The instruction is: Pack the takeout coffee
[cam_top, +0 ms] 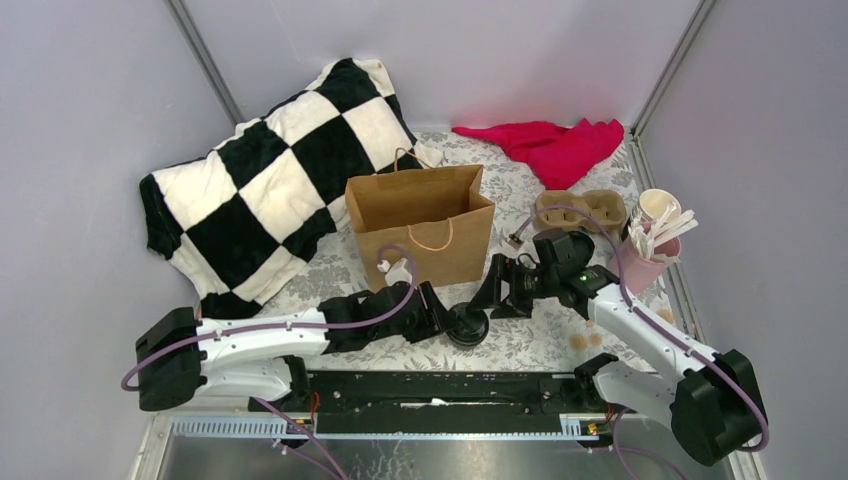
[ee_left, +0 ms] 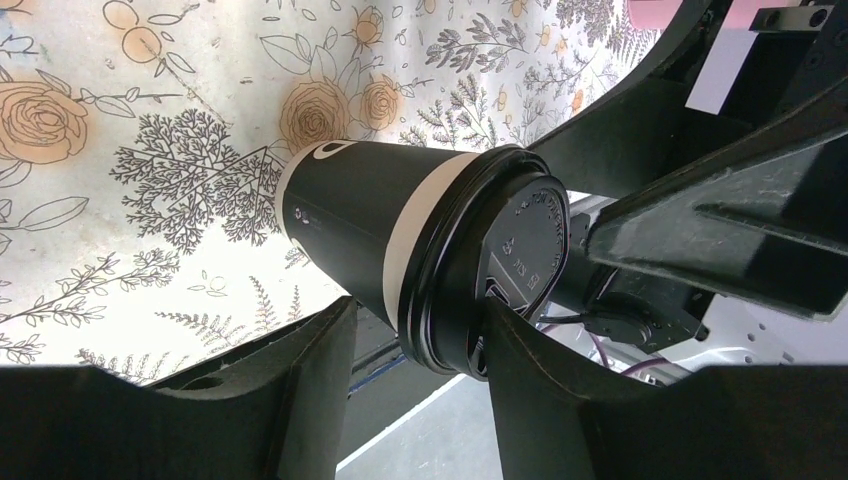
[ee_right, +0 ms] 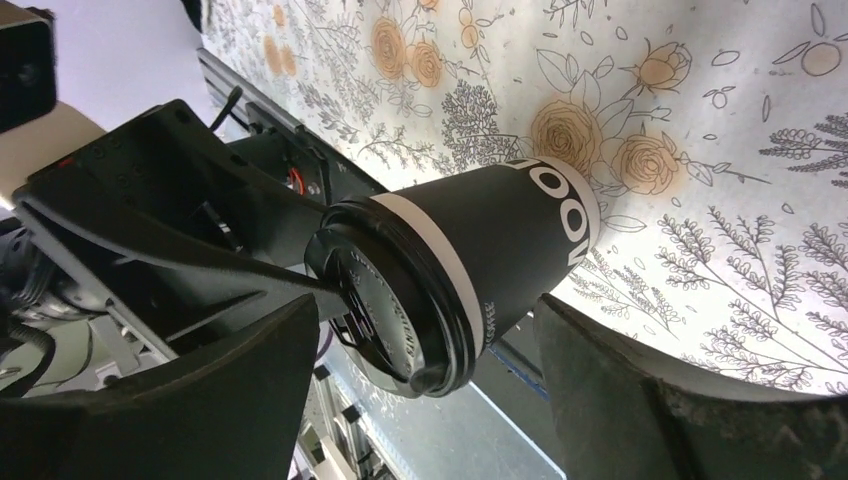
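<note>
With the left gripper (ee_left: 420, 310) closing on the coffee cup (ee_left: 390, 230) and the right gripper (ee_right: 428, 312) spread around it, colliding fingers may topple it.

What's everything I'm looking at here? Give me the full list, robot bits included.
Paper coffee cup with round lid: one, black, near centre, between both sets of fingers
Paper bag with handles: one, brown, upright, open, centre
Checked pillow: one, black and white, back left
Crumpled cloth: one, red, back right
Moulded cardboard cup carrier: one, brown, right of the bag
Cup of wooden stirrers: one, pink, far right
Paper cup: one, white, just behind the pink cup
Floral tablecloth: one, white with black and orange print, under everything
Left arm's fingers: two, black, either side of the coffee cup
Right arm's fingers: two, black, also flanking it
</note>
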Controlling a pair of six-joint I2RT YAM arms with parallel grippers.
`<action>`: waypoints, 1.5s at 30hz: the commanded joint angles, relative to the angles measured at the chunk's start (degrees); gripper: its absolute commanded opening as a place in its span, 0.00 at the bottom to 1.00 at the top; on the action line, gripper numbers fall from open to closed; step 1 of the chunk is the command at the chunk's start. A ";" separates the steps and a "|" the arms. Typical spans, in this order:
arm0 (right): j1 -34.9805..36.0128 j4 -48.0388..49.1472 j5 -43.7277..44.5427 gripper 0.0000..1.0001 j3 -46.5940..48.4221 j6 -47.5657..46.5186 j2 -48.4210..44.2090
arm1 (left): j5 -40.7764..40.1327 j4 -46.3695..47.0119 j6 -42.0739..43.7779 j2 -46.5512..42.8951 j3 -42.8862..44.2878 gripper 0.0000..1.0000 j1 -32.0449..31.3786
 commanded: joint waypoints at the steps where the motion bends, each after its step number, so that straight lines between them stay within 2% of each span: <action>1: -4.80 0.98 -10.81 0.83 -2.16 -3.95 -1.20 | -1.63 -0.27 -0.67 -1.21 -2.05 0.52 0.66; 7: -5.70 7.35 -18.09 0.78 -4.69 -6.57 1.01 | -1.03 0.16 0.15 -0.73 -2.50 0.51 1.25; 10: -5.75 15.50 -22.10 0.72 -7.88 -4.41 4.93 | -0.42 1.37 0.58 -0.12 -2.74 0.51 1.26; 12: -5.76 17.91 -19.97 0.70 -9.68 -4.03 6.57 | -0.09 1.86 0.94 0.17 -2.77 0.50 1.26; 17: -5.88 32.77 -18.16 0.66 -18.96 4.05 11.08 | 0.89 2.67 -0.23 0.34 -5.31 0.47 1.26; 18: -5.85 33.32 -16.79 0.66 -20.03 4.45 11.80 | 0.96 2.31 -1.04 0.39 -6.43 0.46 1.26; 21: -5.84 30.61 -15.18 0.66 -19.53 2.82 12.25 | 1.10 2.88 -3.35 -1.33 -9.87 0.45 1.43; 24: -5.77 17.14 -13.43 0.68 -12.64 -2.99 7.34 | -0.26 0.77 -2.88 -3.58 -9.53 0.45 1.43; 26: -5.77 12.93 -14.60 0.71 -9.01 -3.35 4.12 | 0.16 0.02 -2.21 -3.62 -8.75 0.45 1.43; 28: -5.77 16.42 -18.57 0.72 -9.14 0.07 3.83 | 0.96 1.58 -1.88 -3.27 -8.72 0.45 1.43; 31: -5.75 27.61 -20.79 0.70 -13.55 4.53 7.56 | 1.23 2.51 -1.53 -2.16 -8.48 0.45 1.43; 34: -5.89 33.19 -18.05 0.68 -18.99 5.10 11.93 | 2.10 3.03 -2.20 -0.18 -8.72 0.45 1.39; 36: -5.91 32.95 -15.14 0.64 -21.24 4.20 14.81 | 2.91 2.96 -2.86 0.87 -9.13 0.45 1.58; 39: -5.84 21.86 -11.35 0.61 -16.33 -1.78 12.86 | 3.37 1.99 -2.57 0.96 -8.40 0.45 1.78; 41: -5.89 12.14 -7.97 0.65 -9.40 -7.14 9.47 | 4.05 0.96 -1.57 0.64 -6.60 0.45 1.69; 43: -5.85 9.78 -8.33 0.66 -4.66 -8.40 9.96 | 4.71 0.12 -0.48 0.27 -4.35 0.46 1.70; 45: -5.87 10.76 -13.79 0.65 -2.57 -8.10 15.07 | 4.69 -1.92 1.12 -0.36 -1.65 0.50 1.56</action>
